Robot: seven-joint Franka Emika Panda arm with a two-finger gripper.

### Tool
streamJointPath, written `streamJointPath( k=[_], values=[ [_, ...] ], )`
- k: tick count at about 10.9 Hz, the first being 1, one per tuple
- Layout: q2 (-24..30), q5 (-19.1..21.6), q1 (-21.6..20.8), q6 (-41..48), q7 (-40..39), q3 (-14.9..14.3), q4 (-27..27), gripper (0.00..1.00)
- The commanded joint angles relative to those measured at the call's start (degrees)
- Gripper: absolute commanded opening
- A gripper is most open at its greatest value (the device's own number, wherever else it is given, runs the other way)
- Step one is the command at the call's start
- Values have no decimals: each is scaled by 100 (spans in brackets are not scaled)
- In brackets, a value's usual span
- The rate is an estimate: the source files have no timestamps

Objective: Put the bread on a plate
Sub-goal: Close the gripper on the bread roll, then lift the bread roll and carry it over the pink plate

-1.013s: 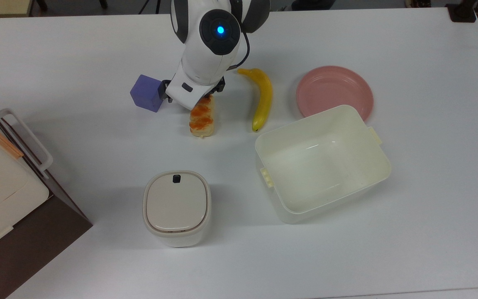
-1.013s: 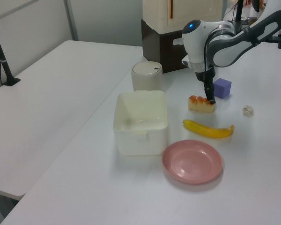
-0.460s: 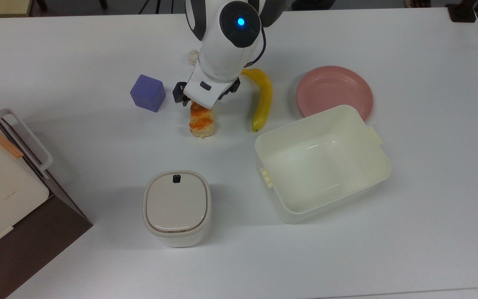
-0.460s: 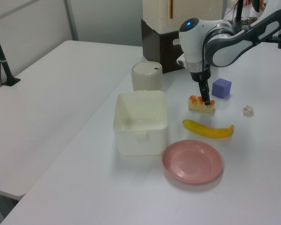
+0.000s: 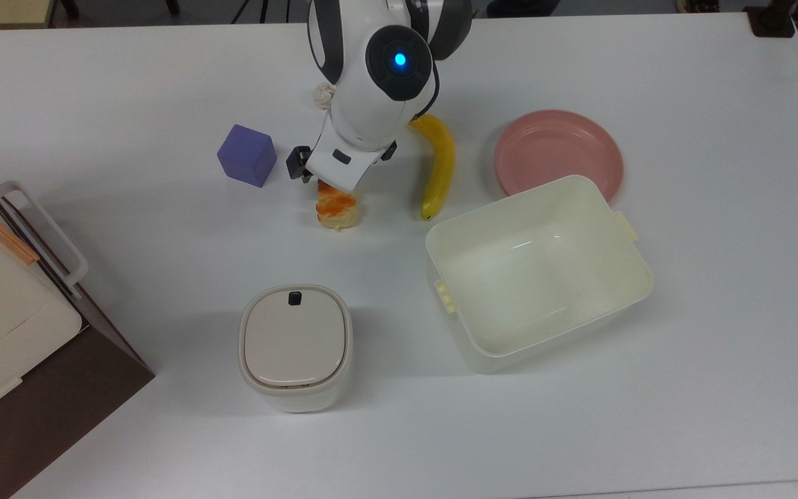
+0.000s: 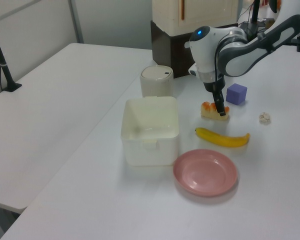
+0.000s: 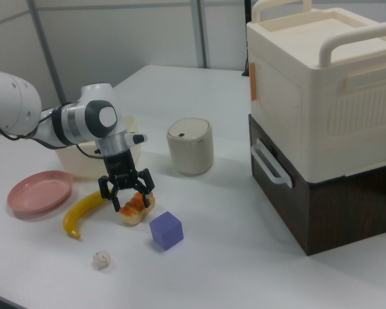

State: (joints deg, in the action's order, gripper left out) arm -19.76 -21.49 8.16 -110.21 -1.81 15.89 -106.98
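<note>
The gripper (image 7: 127, 195) straddles the small pale-tan, orange-glazed bread roll (image 5: 337, 208) with fingers spread open. It should sink lower, centre across the roll's width and close gently, keeping clear of the yellow banana (image 5: 438, 166).

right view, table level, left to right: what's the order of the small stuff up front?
Pink plate → banana → small crumpled white ball → bread, with the open end effector straddling it → purple cube.
</note>
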Motion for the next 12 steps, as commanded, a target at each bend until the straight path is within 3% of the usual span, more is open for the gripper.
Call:
streamJointPath(
  k=[1,2,3,6,8,10,12],
  values=[
    [-64,-127,1,-176,14,-16,-16,60],
    [-46,-118,1,-176,14,-16,-16,24],
    [-46,-75,-8,-176,83,-16,-7,0],
    [94,-13,-8,-141,154,-16,1,0],
    [523,57,-43,7,137,36,-7,0],
    [963,425,-78,463,93,369,97,0],
    [1000,444,-96,1025,145,1009,360,0]
  ],
)
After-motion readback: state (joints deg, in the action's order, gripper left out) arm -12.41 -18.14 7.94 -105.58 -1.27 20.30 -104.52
